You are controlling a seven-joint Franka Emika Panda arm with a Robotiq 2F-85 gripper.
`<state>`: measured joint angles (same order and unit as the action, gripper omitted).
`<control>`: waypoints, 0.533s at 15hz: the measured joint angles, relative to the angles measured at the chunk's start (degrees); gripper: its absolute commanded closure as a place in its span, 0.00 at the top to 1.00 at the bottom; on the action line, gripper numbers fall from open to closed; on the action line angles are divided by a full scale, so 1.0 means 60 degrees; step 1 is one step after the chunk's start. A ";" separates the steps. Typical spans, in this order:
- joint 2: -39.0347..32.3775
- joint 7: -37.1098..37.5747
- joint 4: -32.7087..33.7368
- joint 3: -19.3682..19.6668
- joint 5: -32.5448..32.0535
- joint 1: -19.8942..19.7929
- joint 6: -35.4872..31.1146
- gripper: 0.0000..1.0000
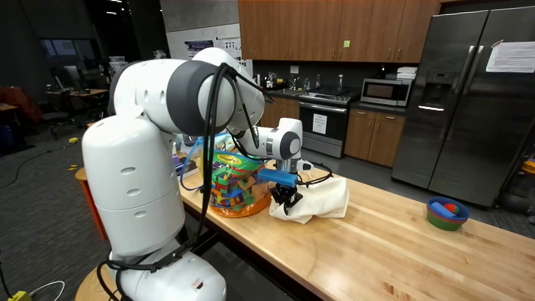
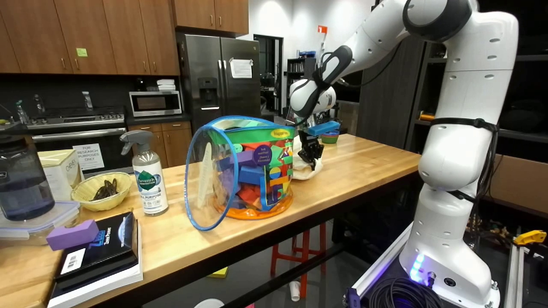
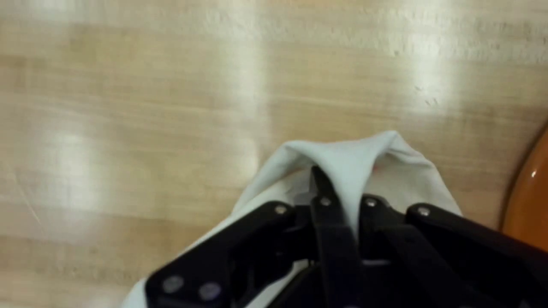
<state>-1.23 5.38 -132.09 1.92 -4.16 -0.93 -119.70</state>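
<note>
An off-white cloth [image 1: 326,198] lies crumpled on the wooden table, beside a see-through zip bag of coloured blocks [image 1: 239,188]. My black gripper [image 1: 287,206] points down at the cloth's near end in both exterior views. In the wrist view the gripper [image 3: 342,192] is shut, and a fold of the cloth [image 3: 344,164] is pinched between its fingers. That fold rises from the tabletop and partly covers the fingertips. The cloth's remainder spreads beneath the jaws, much of it hidden by them. In an exterior view the bag [image 2: 257,171] hides part of the cloth [image 2: 306,171].
The bag's orange base [image 3: 531,192] shows close by at the wrist view's right edge. Stacked bowls [image 1: 447,221] holding a blue and a red item stand farther along the table [image 1: 376,255]. A spray bottle [image 2: 150,179], wicker basket [image 2: 102,201] and books [image 2: 100,252] occupy the opposite end.
</note>
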 measured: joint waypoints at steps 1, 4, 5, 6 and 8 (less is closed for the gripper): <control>0.0285 0.0150 -0.0374 0.0082 -0.0002 -0.0095 0.0006 0.01; 0.1199 0.0493 -0.1302 0.0375 -0.0024 -0.0481 0.0030 0.01; 0.1506 0.0568 -0.1559 0.0487 -0.0044 -0.0644 0.0055 0.01; 0.1804 0.0637 -0.1797 0.0597 -0.0064 -0.0832 0.0087 0.01; 0.2340 0.0730 -0.2204 0.0815 -0.0163 -0.1213 0.0156 0.01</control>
<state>12.81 9.77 -145.32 6.81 -5.13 -8.20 -118.77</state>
